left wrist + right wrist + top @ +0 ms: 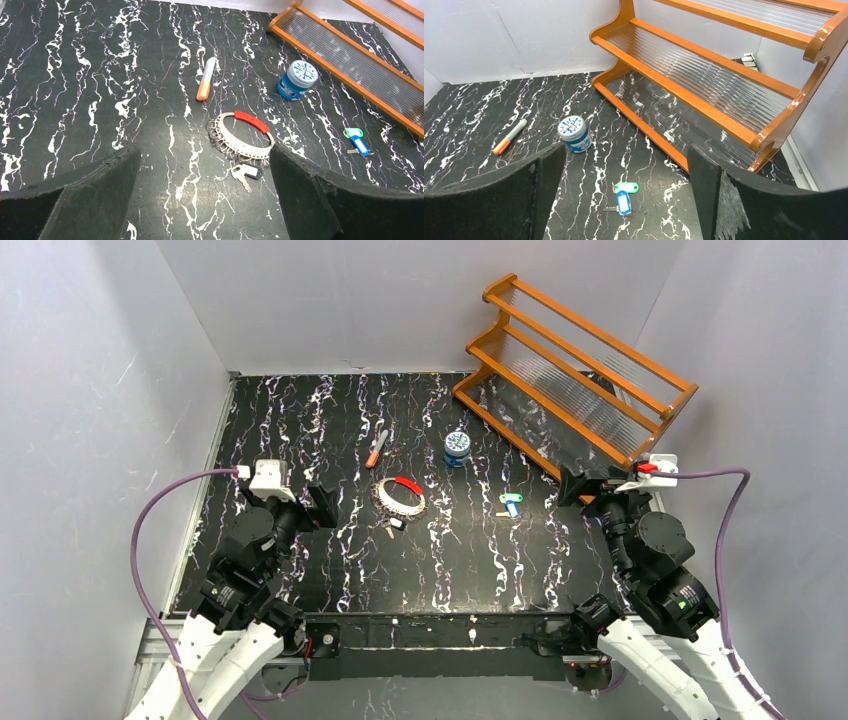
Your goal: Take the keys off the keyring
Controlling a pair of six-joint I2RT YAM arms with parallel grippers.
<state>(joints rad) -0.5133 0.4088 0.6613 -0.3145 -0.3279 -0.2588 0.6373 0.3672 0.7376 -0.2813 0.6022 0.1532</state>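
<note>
The keyring (390, 503) lies flat mid-table, a whitish oval loop with a red section and several small rings along it. In the left wrist view the keyring (238, 148) has a silvery key (238, 173) with a black tag at its near edge; in the top view these keys (392, 527) lie just below the loop. My left gripper (300, 508) is open and empty, above the table to the left of the loop (204, 152). My right gripper (595, 490) is open and empty at the right (626, 152). A loose key with green and blue tags (624, 197) lies apart from the ring.
An orange-capped marker (376, 449) and a small round blue tin (457, 447) lie behind the keyring. An orange wooden rack (580, 370) stands at the back right, close to my right gripper. The green and blue tags (511, 504) lie between the keyring and the right arm.
</note>
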